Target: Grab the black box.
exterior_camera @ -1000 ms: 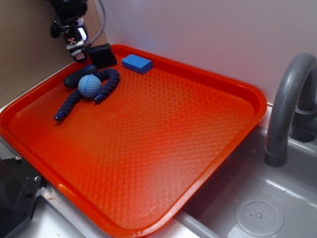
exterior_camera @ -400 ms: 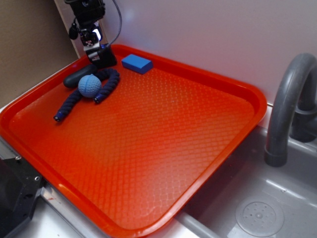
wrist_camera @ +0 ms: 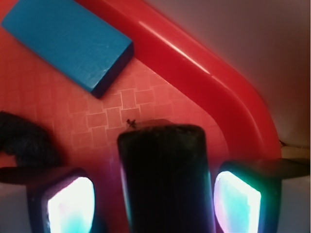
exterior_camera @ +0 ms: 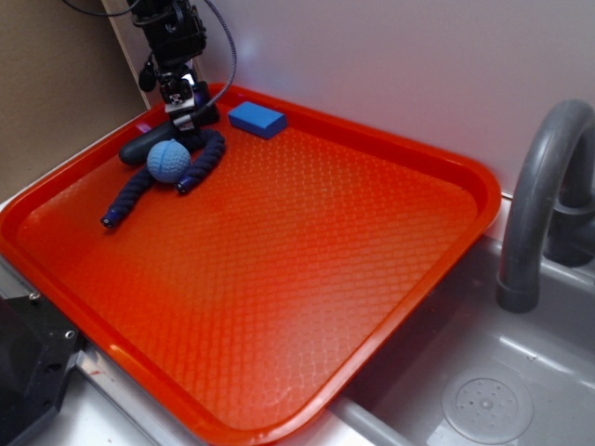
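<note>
The black box (wrist_camera: 165, 174) sits in the far left corner of the red tray (exterior_camera: 325, 279), beside the rim (wrist_camera: 204, 77). My gripper (exterior_camera: 183, 119) has come down over it. Only a dark edge of the black box (exterior_camera: 208, 115) shows past the fingers in the exterior view. In the wrist view my gripper (wrist_camera: 153, 199) is open and straddles the box. The glowing pads (wrist_camera: 70, 204) stand on either side of it, with a gap of red tray showing between the left pad and the box and the right pad almost against it.
A flat blue block (exterior_camera: 257, 119) lies just right of the box, near the back rim. A dark grey capsule piece (exterior_camera: 139, 147), a blue ball (exterior_camera: 168, 160) and a dark blue rope (exterior_camera: 200, 158) lie in front. A grey faucet (exterior_camera: 539, 204) and sink (exterior_camera: 483, 400) are at the right.
My gripper has moved right from beside the box and come down over it, so the box now stands between the fingers. The box and the other things have stayed put.
</note>
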`<state>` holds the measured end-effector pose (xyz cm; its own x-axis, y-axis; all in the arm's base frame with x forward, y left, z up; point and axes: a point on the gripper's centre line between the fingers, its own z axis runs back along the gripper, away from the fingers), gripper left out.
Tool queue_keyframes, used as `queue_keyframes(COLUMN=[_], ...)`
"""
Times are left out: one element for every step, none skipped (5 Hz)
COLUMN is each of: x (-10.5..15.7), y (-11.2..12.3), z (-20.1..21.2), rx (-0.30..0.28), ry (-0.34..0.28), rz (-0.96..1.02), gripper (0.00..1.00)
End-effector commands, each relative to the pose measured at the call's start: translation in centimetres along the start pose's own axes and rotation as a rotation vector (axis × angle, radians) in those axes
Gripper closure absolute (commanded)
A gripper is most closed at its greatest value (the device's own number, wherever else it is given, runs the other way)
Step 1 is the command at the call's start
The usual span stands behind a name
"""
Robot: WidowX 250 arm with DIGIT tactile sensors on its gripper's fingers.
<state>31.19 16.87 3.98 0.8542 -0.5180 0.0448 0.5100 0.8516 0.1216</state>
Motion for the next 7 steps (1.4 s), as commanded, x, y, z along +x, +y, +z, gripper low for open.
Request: queue_keyframes(x=[0.9,0.3,-0.2,0.6,1.3,1.9,2.5], y=[-0.7,-0.6,-1.2,-3.6,-8.0,-13.7,-15.4], z=[-1.0,0.3,3.6,8.9,14.6,19.9,21.9], rx=[0.006,0.030,0.094,0.031,-0.025,0.089,0.090], ry=[0.038,0.022,-0.029,-0.019,0.023,-0.055,-0.060], rz=[0.047,0.104,0.158,0.215,0.385,0.640,0.822], gripper=[1.00,1.00,1.00,1.00,1.00,1.00,1.00])
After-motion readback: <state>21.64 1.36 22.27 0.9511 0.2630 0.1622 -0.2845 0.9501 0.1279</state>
